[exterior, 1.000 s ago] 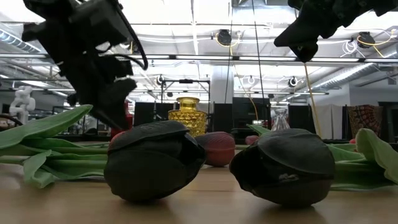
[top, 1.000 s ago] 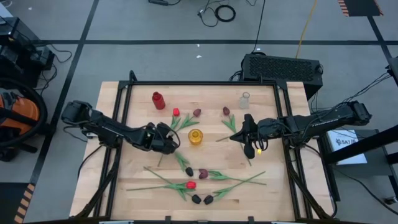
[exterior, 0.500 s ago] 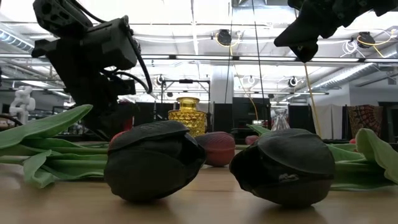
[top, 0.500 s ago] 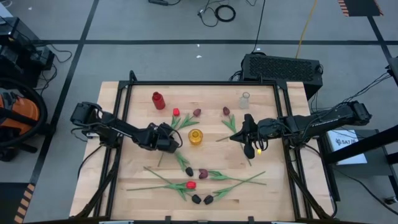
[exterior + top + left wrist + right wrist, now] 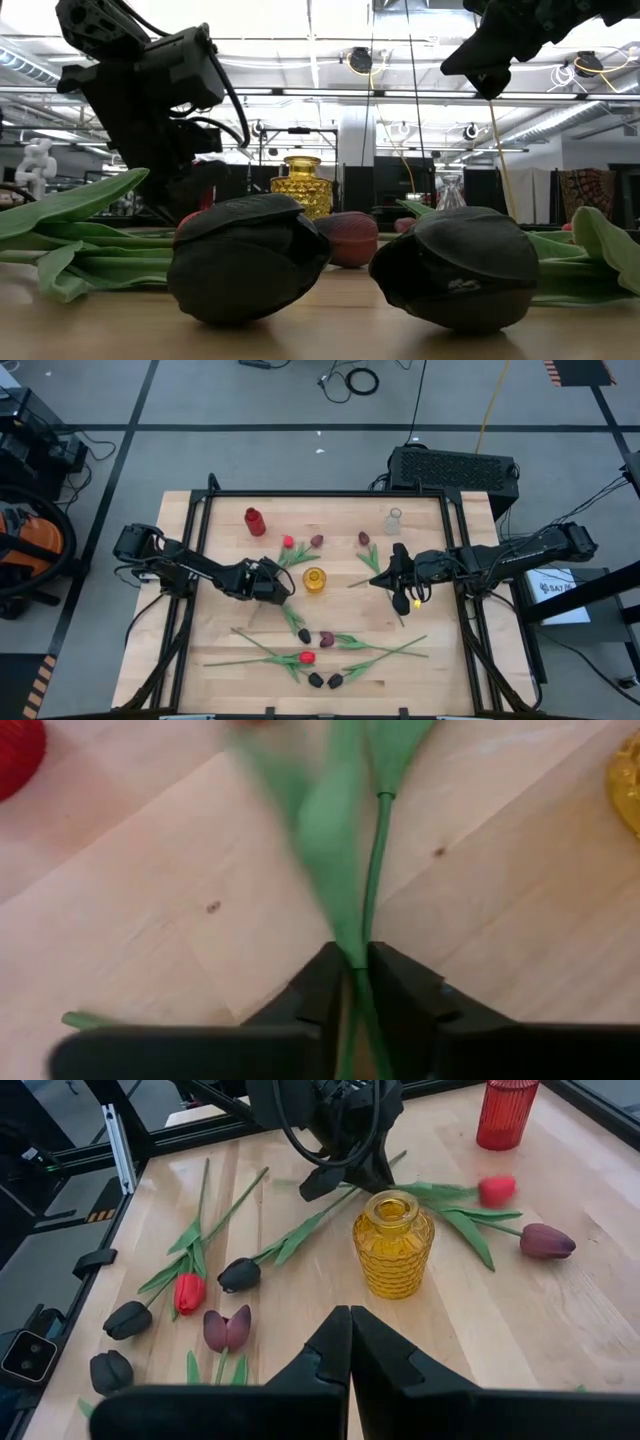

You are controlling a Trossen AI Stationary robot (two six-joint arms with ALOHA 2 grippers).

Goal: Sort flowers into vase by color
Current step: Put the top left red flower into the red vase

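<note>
A red-headed flower point(image 5: 288, 542) lies left of the yellow vase point(image 5: 314, 580), its green stem running toward the near edge. My left gripper point(image 5: 279, 584) is down at that stem point(image 5: 378, 850) and closing on it. It also shows beyond the yellow vase point(image 5: 393, 1245) in the right wrist view. My right gripper point(image 5: 377, 581) hangs shut and empty above the table, right of the yellow vase. Several more flowers, with black, maroon and red heads, lie flat on the table's near half point(image 5: 307, 657). My left gripper has the red flower's stem point(image 5: 356, 960), together with another flower's stem that runs alongside it, between its two fingers point(image 5: 318, 992), well down the stem from the head. The fingers slant down from the table's left side. Head and leaves reach out past the fingertips, low over the table.
A red vase point(image 5: 254, 520) stands at the far left and a clear vase point(image 5: 393, 520) at the far right. Two maroon flowers point(image 5: 317, 541) point(image 5: 364, 538) lie between them. In the low view two black flower heads point(image 5: 245, 255) point(image 5: 460, 265) lie at the near edge.
My left gripper has come down and a little toward the yellow vase, and is closing on the red flower's stem. The red head has shifted slightly to the right.
</note>
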